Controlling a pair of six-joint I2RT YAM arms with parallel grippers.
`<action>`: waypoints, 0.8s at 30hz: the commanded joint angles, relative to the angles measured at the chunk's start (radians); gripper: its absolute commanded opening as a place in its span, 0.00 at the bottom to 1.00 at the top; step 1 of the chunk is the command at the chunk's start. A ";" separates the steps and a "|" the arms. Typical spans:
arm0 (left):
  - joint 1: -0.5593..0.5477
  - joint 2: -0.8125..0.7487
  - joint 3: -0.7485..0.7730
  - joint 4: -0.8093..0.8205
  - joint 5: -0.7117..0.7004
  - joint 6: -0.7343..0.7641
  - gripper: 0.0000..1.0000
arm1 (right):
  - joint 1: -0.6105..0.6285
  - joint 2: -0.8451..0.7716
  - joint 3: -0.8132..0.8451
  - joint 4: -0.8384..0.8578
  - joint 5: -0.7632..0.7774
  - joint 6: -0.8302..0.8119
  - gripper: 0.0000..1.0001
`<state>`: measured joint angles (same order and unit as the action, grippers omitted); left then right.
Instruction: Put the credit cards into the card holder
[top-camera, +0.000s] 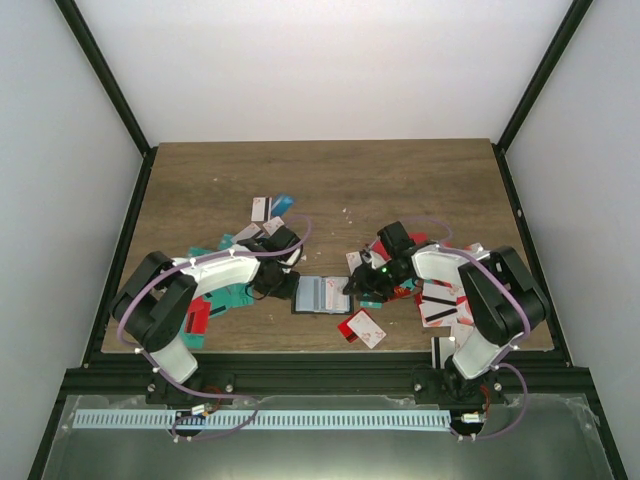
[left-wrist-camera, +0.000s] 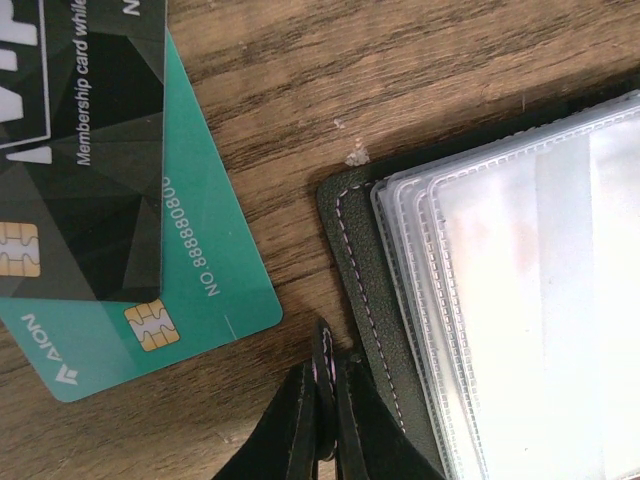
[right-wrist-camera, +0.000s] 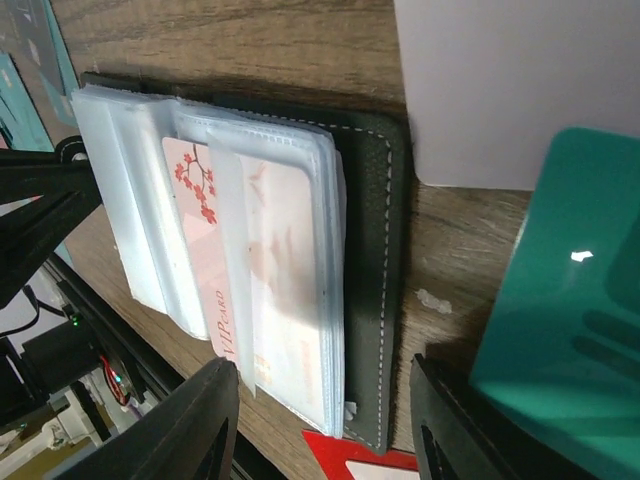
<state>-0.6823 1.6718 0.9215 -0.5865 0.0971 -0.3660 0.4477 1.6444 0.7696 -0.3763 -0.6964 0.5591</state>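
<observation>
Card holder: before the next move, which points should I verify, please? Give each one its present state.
1. Card holder lies open, sleeves up: ok.
2. Blossom card fully inside its sleeve: not ok, part of it is uncovered.
3. Right gripper open: ok.
4. Left gripper shut at the holder's edge: ok. Whether it pinches the cover: cannot tell.
5. Another card near the holder: ok, teal card lies beside it, apart.

One black card holder (top-camera: 320, 295) lies before me. I have two grippers: left gripper (top-camera: 286, 284), right gripper (top-camera: 353, 286). Many credit cards (top-camera: 362, 328) overlap, too many to count exactly.
</observation>
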 joint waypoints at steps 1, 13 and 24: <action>0.000 0.032 -0.003 0.006 0.021 -0.001 0.05 | 0.008 0.022 -0.016 0.041 -0.026 0.000 0.50; -0.011 0.042 0.019 -0.002 0.037 0.012 0.05 | 0.019 0.010 -0.022 0.177 -0.147 0.024 0.51; -0.012 0.048 0.032 -0.015 0.018 0.013 0.05 | 0.019 -0.076 -0.033 0.204 -0.186 0.031 0.52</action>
<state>-0.6834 1.6875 0.9424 -0.6006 0.1062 -0.3622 0.4614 1.6051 0.7486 -0.2047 -0.8459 0.5880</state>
